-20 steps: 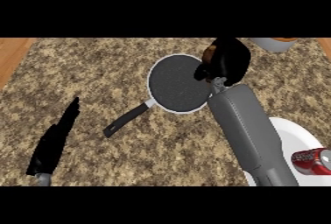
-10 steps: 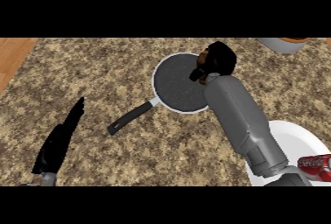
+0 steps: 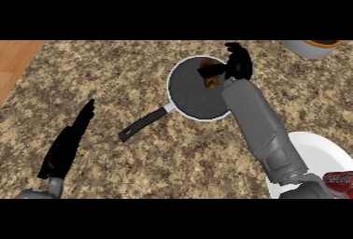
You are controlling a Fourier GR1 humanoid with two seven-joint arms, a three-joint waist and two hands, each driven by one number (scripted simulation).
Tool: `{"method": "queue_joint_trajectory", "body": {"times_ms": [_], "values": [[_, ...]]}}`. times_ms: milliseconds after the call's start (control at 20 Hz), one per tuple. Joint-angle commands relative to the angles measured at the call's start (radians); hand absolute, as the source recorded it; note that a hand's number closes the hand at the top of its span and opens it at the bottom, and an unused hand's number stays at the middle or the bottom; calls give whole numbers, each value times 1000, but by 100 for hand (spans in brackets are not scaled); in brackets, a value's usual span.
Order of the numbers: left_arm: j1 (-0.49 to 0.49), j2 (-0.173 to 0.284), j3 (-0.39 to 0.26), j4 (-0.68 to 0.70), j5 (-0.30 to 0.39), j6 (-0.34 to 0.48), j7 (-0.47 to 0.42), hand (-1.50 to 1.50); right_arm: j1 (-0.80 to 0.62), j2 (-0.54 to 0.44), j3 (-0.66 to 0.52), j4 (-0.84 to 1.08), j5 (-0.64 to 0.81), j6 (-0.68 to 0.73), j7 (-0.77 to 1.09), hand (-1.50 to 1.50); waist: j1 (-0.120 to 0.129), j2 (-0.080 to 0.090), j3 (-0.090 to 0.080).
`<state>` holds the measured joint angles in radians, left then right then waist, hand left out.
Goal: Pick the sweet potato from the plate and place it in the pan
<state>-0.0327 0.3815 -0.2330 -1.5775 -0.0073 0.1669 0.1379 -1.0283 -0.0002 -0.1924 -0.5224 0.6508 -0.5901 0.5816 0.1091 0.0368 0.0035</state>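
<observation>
The dark pan (image 3: 189, 95) with a white rim lies at mid-counter, its black handle (image 3: 144, 122) pointing down-left. My right hand (image 3: 236, 63) is over the pan's upper right rim, fingers straightened upward and thumb stretched left. The brown sweet potato (image 3: 211, 80) shows just below the thumb, inside the pan near its top edge, partly hidden by the hand. The white plate (image 3: 318, 150) sits at the lower right, mostly behind my right forearm. My left hand (image 3: 67, 142) rests open at the lower left, fingers straight.
A red can (image 3: 341, 178) lies on the plate at the right edge. A grey bowl with an orange rim (image 3: 312, 47) stands at the top right. A wooden surface (image 3: 17, 58) borders the counter at the top left.
My right hand uncurled its fingers over the pan's rim. The sweet potato, hidden in the hand before, now shows in the pan. The left hand stayed still.
</observation>
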Motion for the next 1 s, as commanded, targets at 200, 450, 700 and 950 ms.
{"method": "queue_joint_trajectory", "body": {"times_ms": [200,450,700,950], "values": [[23,-10,17,35,-7,11,-36,0,-16,0,-82,7,-88,-336,-226,-150,-20,-4,-2],[6,0,36,30,7,-5,-4,0,-17,0,-151,11,-152,-513,-283,-150,-45,-12,-2],[51,2,67,28,6,1,-31,0,91,-3,-183,-84,-239,-528,-406,-150,-88,-29,-3],[120,-14,74,44,-9,10,-62,0,361,0,-60,-325,-280,-449,-467,-150,-128,-47,-4]]}}
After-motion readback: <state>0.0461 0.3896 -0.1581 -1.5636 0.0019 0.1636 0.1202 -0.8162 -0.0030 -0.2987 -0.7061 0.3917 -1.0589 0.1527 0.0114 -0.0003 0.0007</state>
